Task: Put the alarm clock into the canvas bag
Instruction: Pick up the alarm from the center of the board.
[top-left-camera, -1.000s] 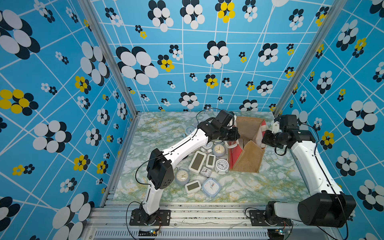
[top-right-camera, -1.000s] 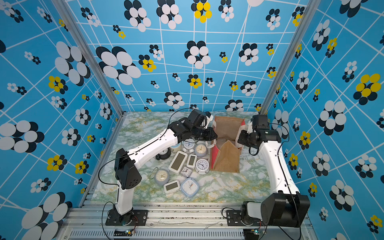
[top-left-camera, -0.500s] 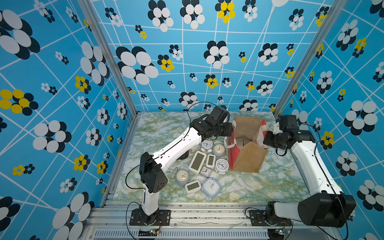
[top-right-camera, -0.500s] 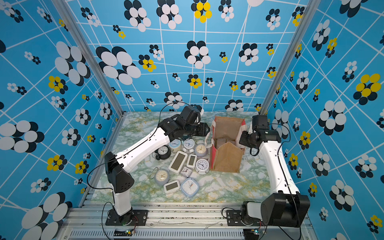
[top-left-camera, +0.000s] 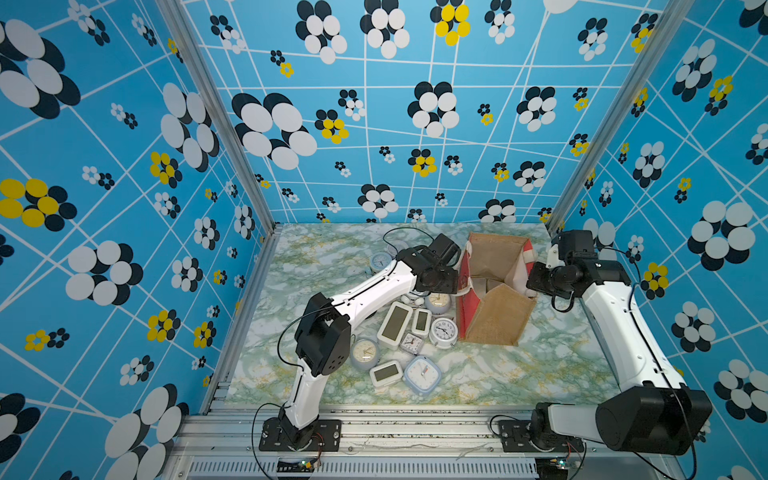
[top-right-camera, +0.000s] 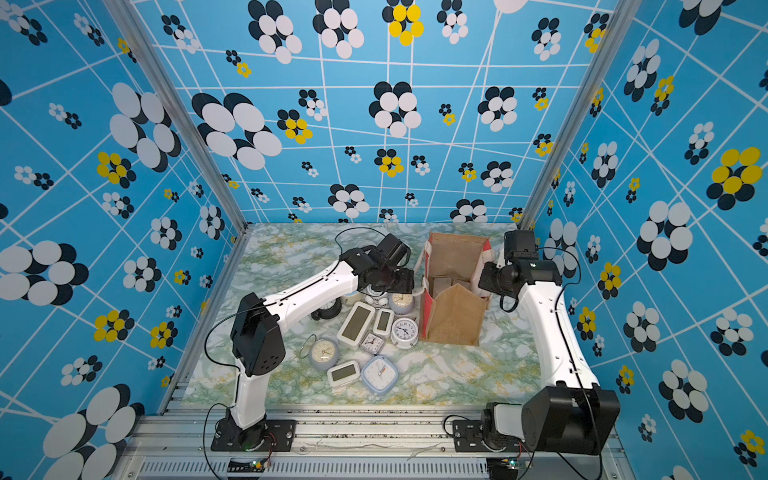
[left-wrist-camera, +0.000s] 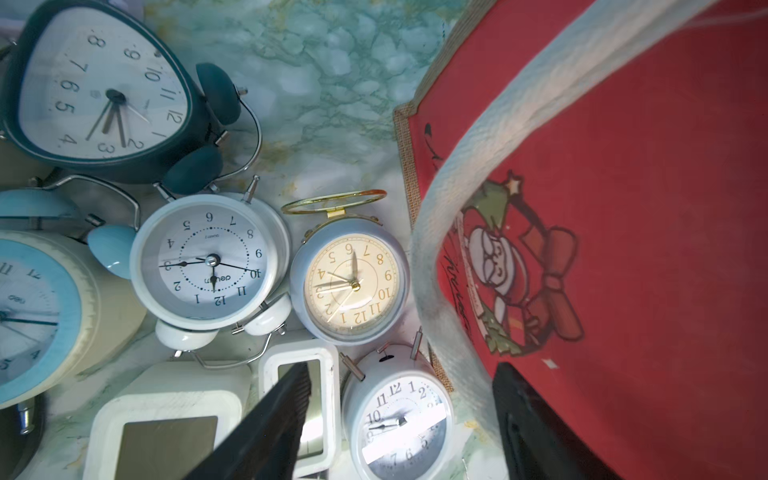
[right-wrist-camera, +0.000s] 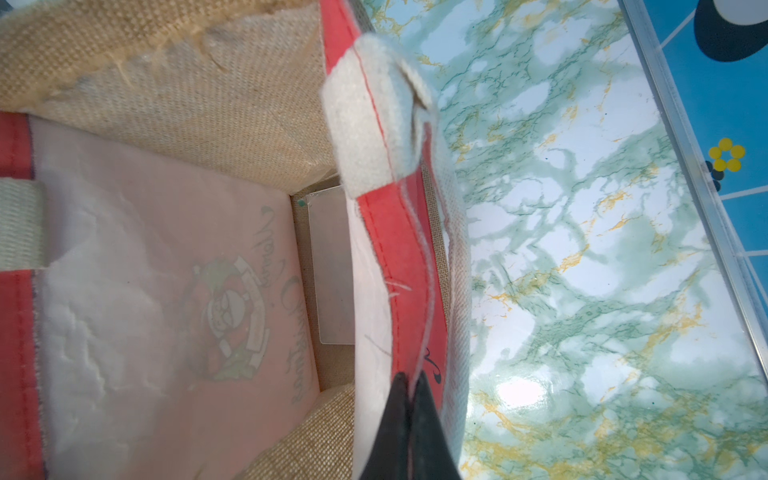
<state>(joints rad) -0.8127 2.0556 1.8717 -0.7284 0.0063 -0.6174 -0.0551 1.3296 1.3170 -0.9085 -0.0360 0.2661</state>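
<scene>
The left gripper (left-wrist-camera: 399, 374) has backed off the canvas bag (top-left-camera: 494, 320) to the clocks (top-left-camera: 409, 328) at frame centre, fingers spread and empty; the right gripper (right-wrist-camera: 409, 399) pinches the bag rim, so another pick looks due.

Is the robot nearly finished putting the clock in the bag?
Not yet. Done: the right gripper pinches the canvas bag's rim, holding it open. In hand: nothing; the left gripper is open above the clocks beside the bag. Left: grab one, drop it in. Inside lies something pale; unclear what.

The left gripper (left-wrist-camera: 399, 374) hung with jaws spread wide, holding nothing; the right gripper (right-wrist-camera: 409, 380) pinched the canvas bag (right-wrist-camera: 187, 95) at its rim.
</scene>
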